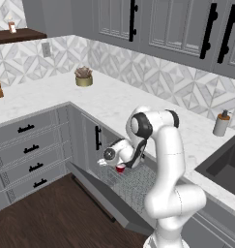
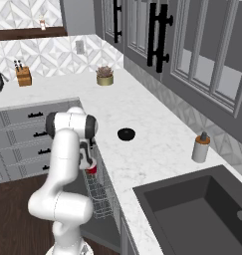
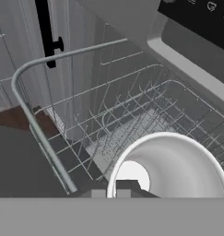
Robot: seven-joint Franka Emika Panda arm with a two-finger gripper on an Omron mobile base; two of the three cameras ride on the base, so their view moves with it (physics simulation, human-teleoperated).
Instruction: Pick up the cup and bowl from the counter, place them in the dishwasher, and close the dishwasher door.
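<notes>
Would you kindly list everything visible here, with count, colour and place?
cup: one, red with white inside, held over the dishwasher's wire rack
bowl: one, black, on the counter
counter: one, white marble-look, L-shaped over grey cabinets
dishwasher: one, grey wire rack, under the counter
dishwasher door: one, grey, dropped open
soap dispenser: one, grey, beside the sink
sink: one, dark, set in the counter
potted plant: one, brownish in a yellow pot, in the counter's corner
knife block: one, brown, far counter
claw: one, dark, shut on the cup
</notes>
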